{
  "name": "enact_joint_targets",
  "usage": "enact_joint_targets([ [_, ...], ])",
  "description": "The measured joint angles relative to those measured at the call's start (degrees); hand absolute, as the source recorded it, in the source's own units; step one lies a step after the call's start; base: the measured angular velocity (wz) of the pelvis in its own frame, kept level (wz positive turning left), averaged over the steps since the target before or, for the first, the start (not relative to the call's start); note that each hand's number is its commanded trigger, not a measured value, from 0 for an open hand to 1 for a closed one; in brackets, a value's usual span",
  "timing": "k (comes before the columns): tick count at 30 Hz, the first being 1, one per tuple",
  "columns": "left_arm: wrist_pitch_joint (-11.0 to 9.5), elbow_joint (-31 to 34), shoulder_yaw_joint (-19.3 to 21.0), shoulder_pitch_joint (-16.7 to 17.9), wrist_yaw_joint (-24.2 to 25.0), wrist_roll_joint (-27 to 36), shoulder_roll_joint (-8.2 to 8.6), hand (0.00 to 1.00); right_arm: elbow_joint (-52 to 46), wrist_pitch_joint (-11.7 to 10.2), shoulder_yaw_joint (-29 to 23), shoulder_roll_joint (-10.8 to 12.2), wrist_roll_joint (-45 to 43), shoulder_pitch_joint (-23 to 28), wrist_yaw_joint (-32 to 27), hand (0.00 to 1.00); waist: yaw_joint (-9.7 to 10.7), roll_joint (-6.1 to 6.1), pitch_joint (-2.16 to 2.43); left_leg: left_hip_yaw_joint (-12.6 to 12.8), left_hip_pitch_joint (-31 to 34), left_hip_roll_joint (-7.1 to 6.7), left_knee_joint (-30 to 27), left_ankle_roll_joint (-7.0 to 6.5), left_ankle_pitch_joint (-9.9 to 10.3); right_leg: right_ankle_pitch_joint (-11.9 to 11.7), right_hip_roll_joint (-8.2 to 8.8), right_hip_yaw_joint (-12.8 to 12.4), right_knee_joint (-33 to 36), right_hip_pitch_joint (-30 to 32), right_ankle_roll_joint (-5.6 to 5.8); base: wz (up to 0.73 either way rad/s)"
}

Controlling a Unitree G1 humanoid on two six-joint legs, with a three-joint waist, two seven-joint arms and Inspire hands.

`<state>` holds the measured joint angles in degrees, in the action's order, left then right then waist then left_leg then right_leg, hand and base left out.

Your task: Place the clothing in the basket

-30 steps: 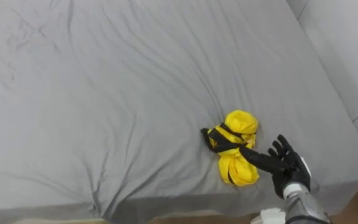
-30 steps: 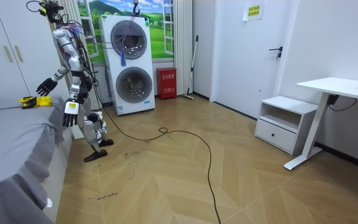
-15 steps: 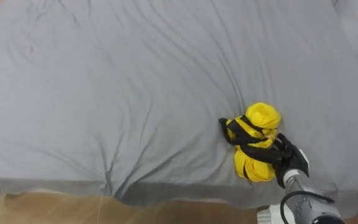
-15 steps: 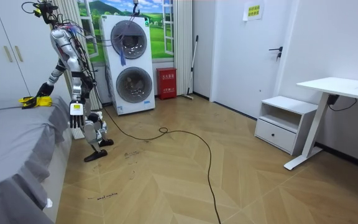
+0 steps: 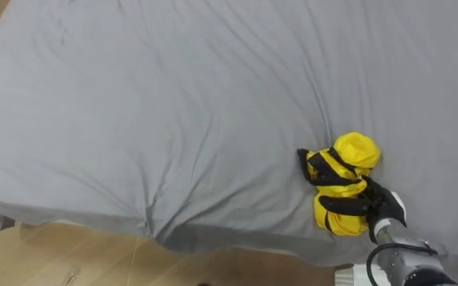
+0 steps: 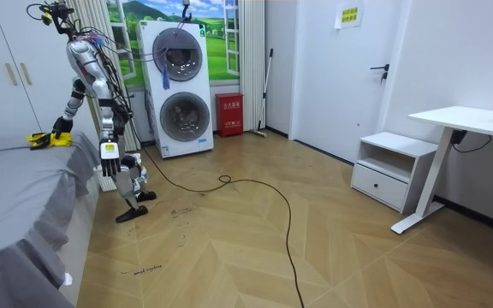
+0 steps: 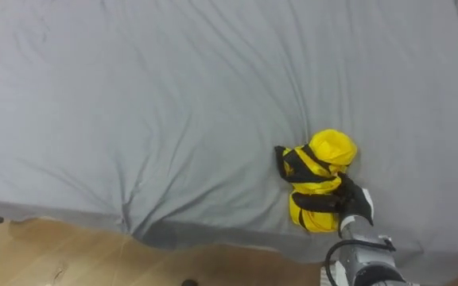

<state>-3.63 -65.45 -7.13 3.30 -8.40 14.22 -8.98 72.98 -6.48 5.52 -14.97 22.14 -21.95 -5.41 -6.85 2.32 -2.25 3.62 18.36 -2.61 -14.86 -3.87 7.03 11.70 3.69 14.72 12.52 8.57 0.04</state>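
Note:
A bundled yellow garment [image 5: 348,151] with black straps lies on the grey bed [image 5: 173,95], near its front edge at the right. My right hand [image 5: 384,210] comes in from the lower right and rests on the bundle's near side, its dark fingers curled into the cloth. The right eye view has the same garment [image 7: 328,147] and right hand [image 7: 358,205]. In the room view I stand at the bedside, leaning toward the garment [image 6: 39,139]. My left hand [image 6: 108,152] hangs at my side with relaxed fingers.
The bed's front edge drops to wooden floor [image 5: 70,254] at the lower left. Behind me stand stacked washing machines [image 6: 178,85], a white nightstand [image 6: 392,171] and a white desk [image 6: 469,120]. A dark cable [image 6: 255,192] loops across the floor.
My right hand went from open and just short of the garment to lying on it with fingers closed into the cloth. The head camera shifted as I leaned in.

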Motion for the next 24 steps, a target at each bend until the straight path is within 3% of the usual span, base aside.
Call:
enact_joint_targets([
  [5, 0.0, -0.9, 0.1, -0.4, 0.0, -1.5, 0.00, 0.00, 1.4, 0.3, 0.0, -1.1, 0.0, 0.6, -0.3, 1.00, -0.3, -0.09, -0.06, -0.9, 0.1, -0.06, 0.2, 0.36, -0.2, 0.0, -0.26, 1.2, -0.2, -0.1, 0.00, 0.09],
  [10, -0.3, -0.8, 0.2, -0.5, 0.0, -1.4, 0.00, 0.00, 2.1, 0.5, 0.0, -0.6, 0.3, 0.9, 0.0, 1.00, -0.7, -0.03, 0.06, -0.9, -0.1, -0.13, 0.2, 0.58, -0.4, 0.0, -0.45, 1.3, -0.9, -0.8, -0.03, 0.03],
  [15, -0.7, -0.8, 0.2, -0.5, -0.1, -1.5, 0.01, 0.00, 2.6, 2.4, 0.0, 1.0, 4.9, 2.2, 1.6, 1.00, -0.8, 0.10, 0.15, -0.9, 0.0, -0.11, 0.1, 0.63, -0.4, 0.0, -0.38, 1.3, -0.9, -0.8, -0.03, 0.00],
  [20, -0.7, 0.2, 0.2, -0.2, -0.4, -1.5, -0.01, 0.00, 1.3, 3.0, -0.2, 1.1, 12.9, 3.8, 2.6, 1.00, 0.5, 0.28, 0.40, -1.2, -1.2, -0.17, 0.2, 0.56, -0.4, 0.0, -0.11, 1.3, -1.1, -1.8, -0.03, 0.04],
  [24, -1.0, 1.2, 0.3, 0.3, -0.4, -1.6, -0.26, 0.00, -7.3, 3.4, -2.2, 1.1, 14.8, 8.2, 3.7, 1.00, 2.3, 0.30, 0.71, -0.5, -2.7, -0.22, 0.4, 0.41, -0.5, 0.0, -0.01, 1.2, -0.9, -3.5, -0.01, -0.03],
])
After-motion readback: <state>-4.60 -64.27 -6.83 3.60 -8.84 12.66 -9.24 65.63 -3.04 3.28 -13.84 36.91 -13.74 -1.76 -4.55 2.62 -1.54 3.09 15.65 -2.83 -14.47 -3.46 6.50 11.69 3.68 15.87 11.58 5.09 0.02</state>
